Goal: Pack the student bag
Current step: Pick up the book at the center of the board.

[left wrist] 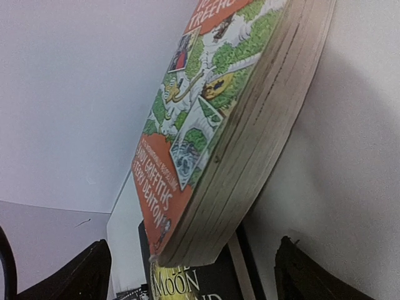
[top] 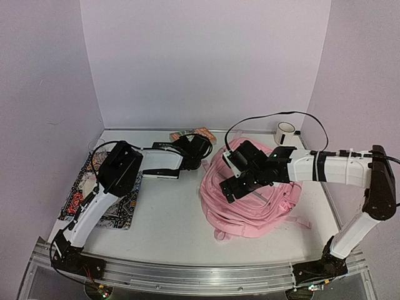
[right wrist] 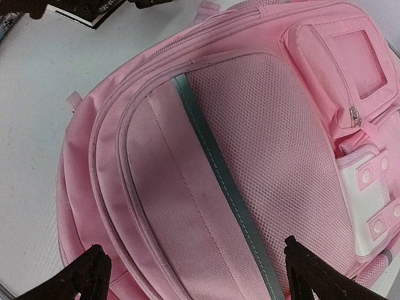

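Right wrist view: right gripper [right wrist: 195,250] hovers spread wide, empty, over the student bag [right wrist: 262,137].

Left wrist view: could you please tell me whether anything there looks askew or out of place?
The orange paperback sits at a slant in this view. Its near corner laps over a black book rather than being stacked squarely on it. Whether it also leans against the wall I cannot tell.

We see a pink student bag [right wrist: 156,206] with a grey-green stripe, an orange book [left wrist: 164,187] illustrated in green and white, and a white table [top: 169,206].
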Controlling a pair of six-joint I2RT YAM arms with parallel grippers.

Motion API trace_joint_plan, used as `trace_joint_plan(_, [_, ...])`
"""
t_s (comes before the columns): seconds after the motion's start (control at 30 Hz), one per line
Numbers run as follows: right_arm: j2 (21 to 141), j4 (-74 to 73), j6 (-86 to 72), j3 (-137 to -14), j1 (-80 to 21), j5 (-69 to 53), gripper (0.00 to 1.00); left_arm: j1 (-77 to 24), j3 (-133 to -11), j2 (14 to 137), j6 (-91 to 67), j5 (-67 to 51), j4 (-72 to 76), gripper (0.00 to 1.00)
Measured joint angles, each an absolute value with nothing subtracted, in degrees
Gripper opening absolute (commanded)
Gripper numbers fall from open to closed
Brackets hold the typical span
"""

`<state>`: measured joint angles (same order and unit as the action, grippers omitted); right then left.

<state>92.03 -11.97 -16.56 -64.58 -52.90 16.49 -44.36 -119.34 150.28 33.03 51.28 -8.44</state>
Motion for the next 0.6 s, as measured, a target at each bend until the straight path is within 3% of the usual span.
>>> trace_joint_plan(0.1, [92.46,-11.97,-16.64,-64.71,-52.9,16.25,0.97,-43.86,-122.58,152.94,35.96,52.99,-7.09,0.9])
trace_joint_plan(0.17, [92.83,-11.94,-16.75,-64.77,-52.89,16.11,0.97,-43.42,-123.6,153.88,37.58,53.79,-6.3,0.83])
trace_joint_plan(0.33, [93.27,-12.0,-16.8,-64.96,-52.69,16.03,0.97,-42.1,-124.9,155.42,39.89,53.32,-4.89,0.44])
trace_joint_plan(0.6, [93.51,-12.0,-16.99,-65.21,-52.64,16.03,0.97,-42.04,-122.33,154.47,40.83,51.59,-2.48,0.07])
